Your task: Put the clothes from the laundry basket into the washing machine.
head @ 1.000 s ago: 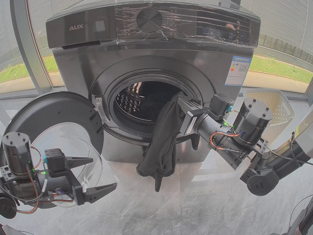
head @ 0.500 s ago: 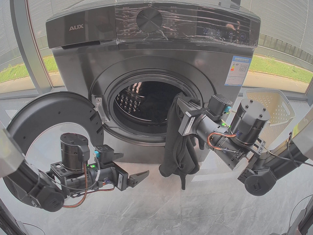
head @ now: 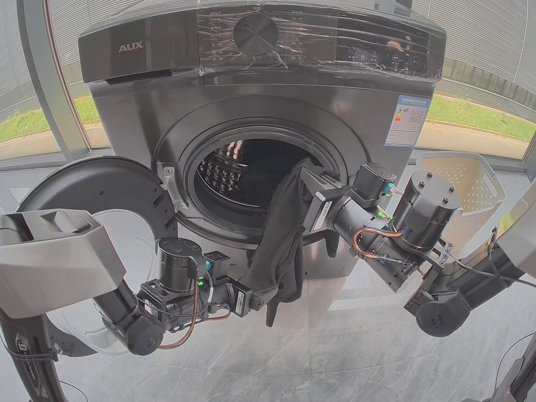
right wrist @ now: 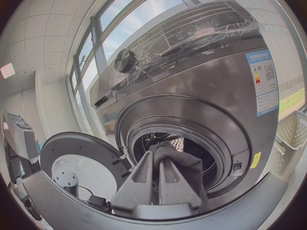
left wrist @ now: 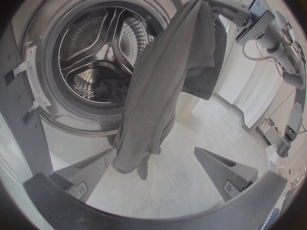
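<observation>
A dark grey garment [head: 282,235] hangs in front of the washing machine's [head: 257,101] open drum [head: 240,177]. My right gripper [head: 306,181] is shut on the garment's top, level with the right side of the drum's mouth; in the right wrist view its fingers [right wrist: 172,179] pinch the cloth [right wrist: 188,166]. My left gripper [head: 267,296] is open low down, at the garment's hanging end. The cloth's bottom [left wrist: 134,157] lies between the spread fingers [left wrist: 96,166], close to one of them. More dark clothes [left wrist: 110,90] lie inside the drum.
The round door [head: 95,196] stands swung open to the left of the drum. A white laundry basket [head: 466,180] sits on the floor to the right of the machine, behind my right arm. Pale tiled floor [head: 346,341] lies in front.
My left arm has swung in from the lower left to the garment's bottom end. The garment swayed right, then back left. My right gripper has stayed at the drum's mouth.
</observation>
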